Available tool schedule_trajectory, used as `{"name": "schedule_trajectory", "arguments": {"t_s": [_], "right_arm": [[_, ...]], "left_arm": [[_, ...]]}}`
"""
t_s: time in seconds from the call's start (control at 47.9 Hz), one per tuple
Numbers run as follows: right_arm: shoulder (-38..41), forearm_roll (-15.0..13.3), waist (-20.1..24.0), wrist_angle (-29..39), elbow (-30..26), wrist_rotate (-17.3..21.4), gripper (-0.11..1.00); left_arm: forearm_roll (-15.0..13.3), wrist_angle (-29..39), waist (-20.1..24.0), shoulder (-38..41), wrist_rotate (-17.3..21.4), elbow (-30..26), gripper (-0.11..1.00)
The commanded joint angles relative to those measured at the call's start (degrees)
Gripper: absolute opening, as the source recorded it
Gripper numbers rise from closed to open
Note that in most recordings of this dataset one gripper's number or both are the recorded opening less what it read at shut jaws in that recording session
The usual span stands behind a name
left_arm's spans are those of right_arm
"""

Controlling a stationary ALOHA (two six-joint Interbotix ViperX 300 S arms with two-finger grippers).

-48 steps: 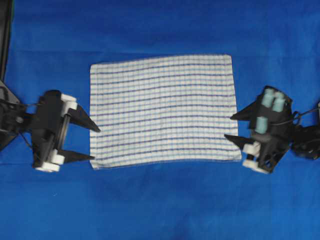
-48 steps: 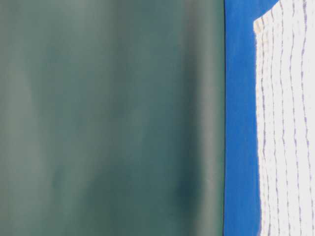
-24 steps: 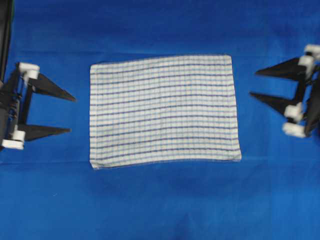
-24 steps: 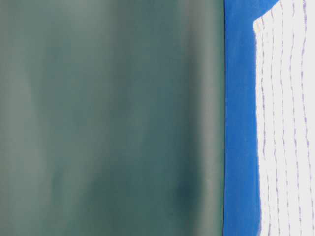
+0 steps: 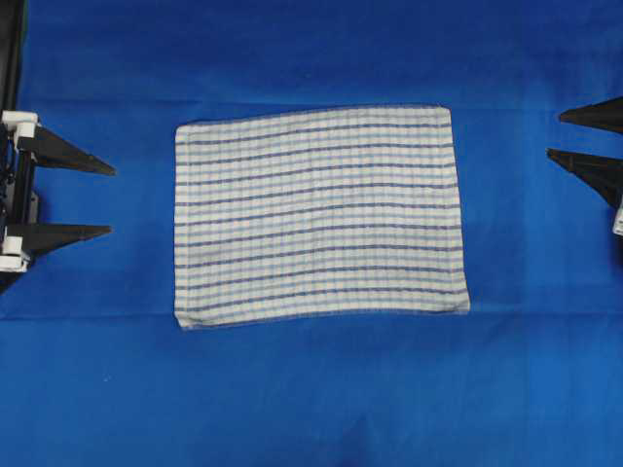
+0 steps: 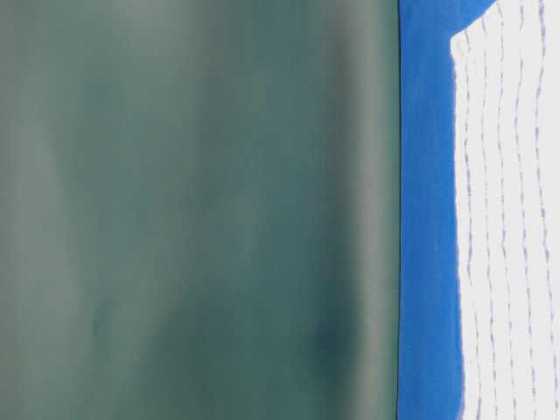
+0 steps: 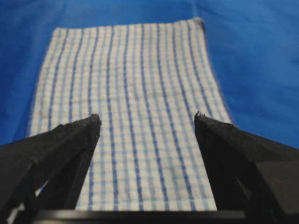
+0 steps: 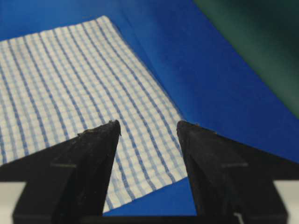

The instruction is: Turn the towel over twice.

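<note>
White and blue, the towel [image 5: 319,215] lies flat on the blue cloth [image 5: 311,399]. My left gripper [image 5: 109,199] and right gripper [image 5: 553,134] are wide apart, holding nothing, away from it.

In the overhead view, the left gripper [image 5: 111,201] and right gripper [image 5: 553,134] are cut off by the side edges. In the table-level view, the towel [image 6: 512,219] is cropped and washed out.
</note>
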Motion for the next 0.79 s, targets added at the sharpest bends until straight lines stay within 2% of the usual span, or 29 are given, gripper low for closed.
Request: {"name": "schedule_trajectory", "arguments": {"t_s": [0.0,0.251,0.397,0.669,0.773], "right_arm": [[0.26,-0.79,-0.09,0.09,-0.7,0.44,0.62],[0.26,-1.23,-0.09,1.23,-0.62,0.62,0.62],[-0.35,-2.11,-0.09,5.54,-0.09,0.7,0.61],[-8.26,-2.99,-0.09,8.53,3.78,0.88,0.59],[-12.13,-3.43,-0.09,9.23,6.5,3.34,0.58]], "left_arm": [[0.0,-0.26,0.26,0.26,-0.09,-0.62,0.77],[-0.09,-0.18,0.26,0.18,-0.09,-0.7,0.77],[0.0,0.26,0.26,-0.44,0.18,-0.79,0.77],[0.0,5.63,1.67,-4.92,0.09,-0.7,0.76],[0.0,6.33,2.81,-7.47,0.0,0.09,0.76]]}}
